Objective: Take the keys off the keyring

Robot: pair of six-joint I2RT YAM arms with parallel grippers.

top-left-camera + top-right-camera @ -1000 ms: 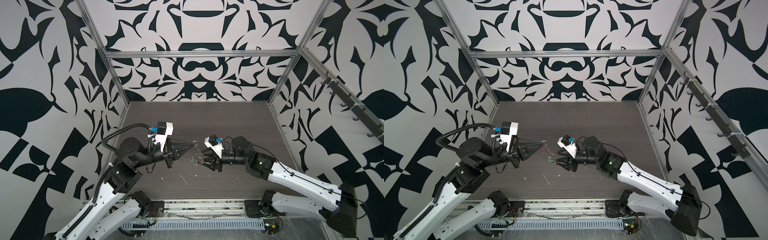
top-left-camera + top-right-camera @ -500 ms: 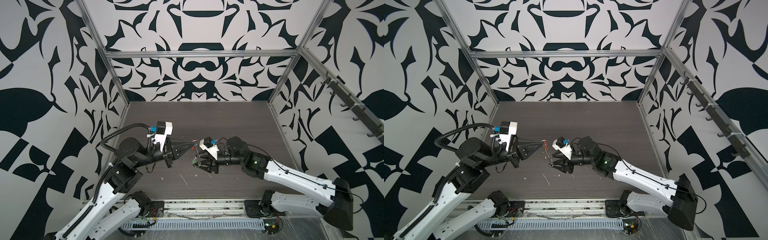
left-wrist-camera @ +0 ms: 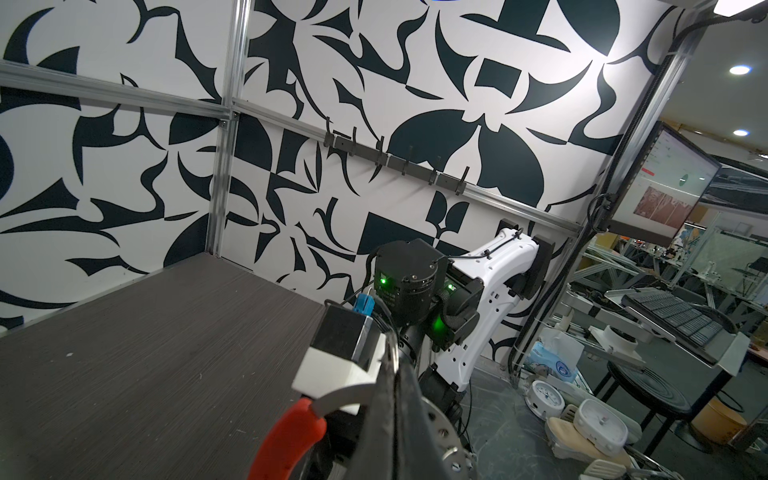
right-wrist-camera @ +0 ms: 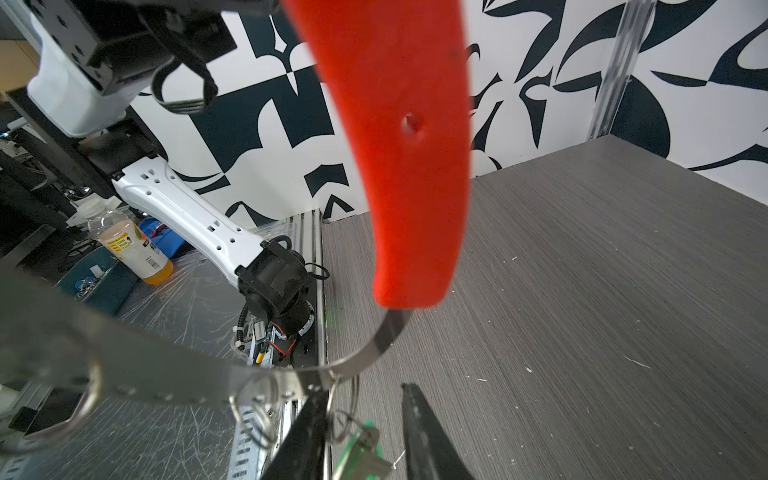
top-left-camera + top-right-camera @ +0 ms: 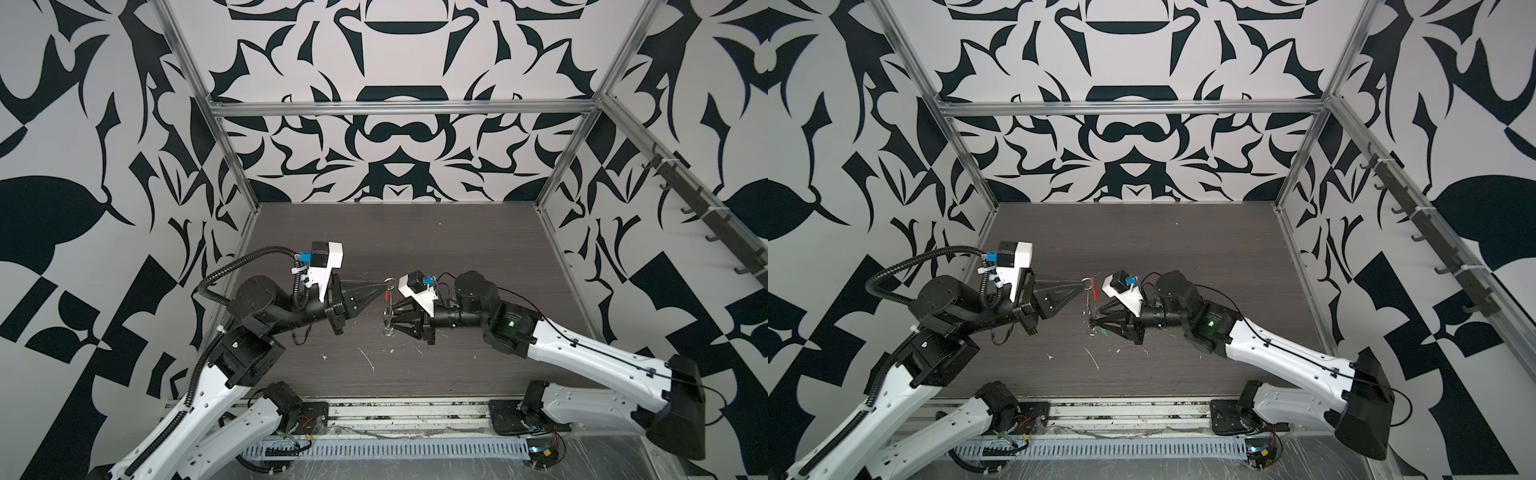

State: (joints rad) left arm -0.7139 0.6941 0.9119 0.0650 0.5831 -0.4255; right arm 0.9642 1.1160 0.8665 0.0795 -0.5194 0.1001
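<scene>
The keyring [image 5: 389, 309] [image 5: 1090, 307] hangs upright over the middle of the table, a thin grey hoop with a red curved segment [image 5: 387, 295] [image 4: 407, 145] near its top. My left gripper [image 5: 384, 286] [image 3: 392, 374] is shut on the hoop's upper part, beside the red segment [image 3: 286, 440]. My right gripper [image 5: 390, 325] [image 4: 362, 392] reaches in at the hoop's lower end, open. A green key [image 4: 361, 449] [image 5: 1104, 332] dangles between its fingers on a small silver ring [image 4: 345, 399]. One finger [image 4: 303, 436] touches that ring and the other finger [image 4: 428, 436] stands apart from the key.
More split rings [image 4: 253, 407] hang on the hoop's band. White scraps [image 5: 365, 359] lie on the dark table in front of the grippers. A hook rail [image 5: 706, 216] runs along the right wall. A bottle [image 4: 133, 253] stands beyond the table's edge.
My right gripper has moved left to the lower part of the hanging keyring, and its jaws have narrowed around the green key. The left gripper has held its grip nearly still.
</scene>
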